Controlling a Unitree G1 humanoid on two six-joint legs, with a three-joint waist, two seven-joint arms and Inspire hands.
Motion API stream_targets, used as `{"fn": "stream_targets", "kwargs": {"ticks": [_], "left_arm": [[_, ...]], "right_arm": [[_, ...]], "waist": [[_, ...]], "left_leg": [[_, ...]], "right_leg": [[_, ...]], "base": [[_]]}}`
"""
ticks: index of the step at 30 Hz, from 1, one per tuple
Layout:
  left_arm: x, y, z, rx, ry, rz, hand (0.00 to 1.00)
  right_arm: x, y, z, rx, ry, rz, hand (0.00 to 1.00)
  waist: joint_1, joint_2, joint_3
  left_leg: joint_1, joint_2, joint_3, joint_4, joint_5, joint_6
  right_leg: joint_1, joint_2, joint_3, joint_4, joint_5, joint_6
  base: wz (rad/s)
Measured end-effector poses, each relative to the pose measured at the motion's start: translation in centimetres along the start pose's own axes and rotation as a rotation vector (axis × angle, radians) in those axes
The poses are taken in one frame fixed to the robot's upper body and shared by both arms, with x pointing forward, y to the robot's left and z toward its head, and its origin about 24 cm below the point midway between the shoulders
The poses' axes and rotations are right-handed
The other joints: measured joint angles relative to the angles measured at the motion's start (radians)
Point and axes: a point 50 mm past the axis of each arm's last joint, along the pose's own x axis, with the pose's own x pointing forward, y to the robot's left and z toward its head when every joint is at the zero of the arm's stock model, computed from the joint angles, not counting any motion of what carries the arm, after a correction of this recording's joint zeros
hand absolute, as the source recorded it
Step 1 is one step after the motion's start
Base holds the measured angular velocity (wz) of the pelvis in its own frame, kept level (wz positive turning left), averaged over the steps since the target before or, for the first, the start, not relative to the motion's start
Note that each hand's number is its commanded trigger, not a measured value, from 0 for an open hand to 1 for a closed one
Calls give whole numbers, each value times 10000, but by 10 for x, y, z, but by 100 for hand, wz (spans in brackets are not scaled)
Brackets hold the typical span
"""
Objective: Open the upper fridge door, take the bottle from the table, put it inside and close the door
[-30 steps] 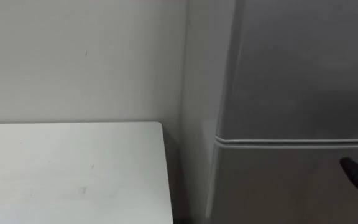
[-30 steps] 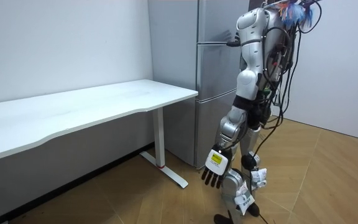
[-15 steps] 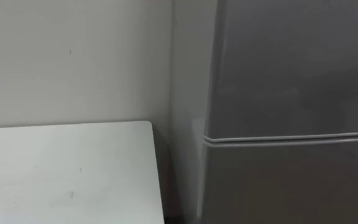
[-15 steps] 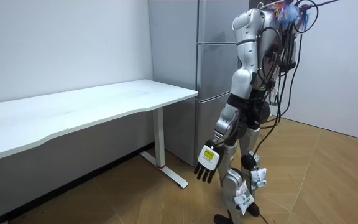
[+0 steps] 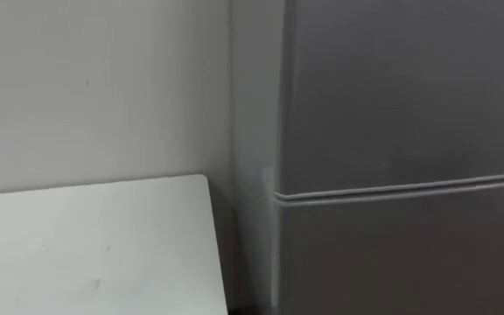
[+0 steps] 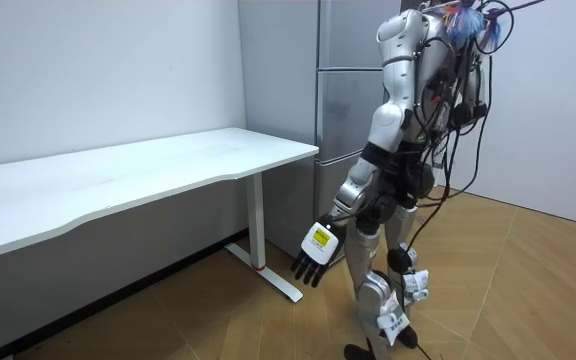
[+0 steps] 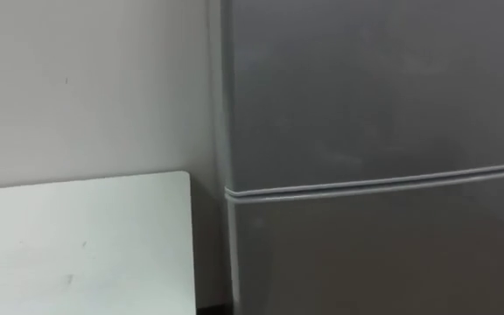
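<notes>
I stand close in front of the grey fridge (image 6: 343, 110), facing it. Its upper door (image 5: 409, 87) and lower door (image 5: 409, 254) are both closed, with a pale seam (image 5: 401, 187) between them. My left hand (image 6: 315, 255) hangs low beside my thigh, held out toward the table's leg. It is open, its fingers are relaxed and point down, and nothing is in it.
A white table (image 6: 118, 175) stands against the wall directly left of the fridge. Its near corner (image 5: 195, 188) lies close to the fridge's side, leaving a narrow dark gap. Wooden floor (image 6: 528, 290) spreads behind me.
My right hand has come off the fridge's door seam and left the eye view. My left arm has swung forward toward the table. The camera has turned slightly right.
</notes>
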Motion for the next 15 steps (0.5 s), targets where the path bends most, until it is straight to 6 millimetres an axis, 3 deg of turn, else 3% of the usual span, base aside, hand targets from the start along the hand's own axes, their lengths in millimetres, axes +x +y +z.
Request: {"fn": "stream_targets", "kwargs": {"ticks": [6,15], "left_arm": [[0,-6,-4,-66,145,-159,0],[-3,-14,-13,498,381,-436,0]], "right_arm": [[-15,-4,-54,-677,2368,-82,0],[-38,-19,-110,-2957,4287,46,0]], "waist": [[6,-65,6],[88,-98,47]], "left_leg": [[95,-61,-43,1,1,1],[231,-78,-20,3,-1,3]], "right_leg": [[124,-41,24,-69,-63,57],[225,-53,103,-53,-79,77]], "base": [[1],[-2]]}}
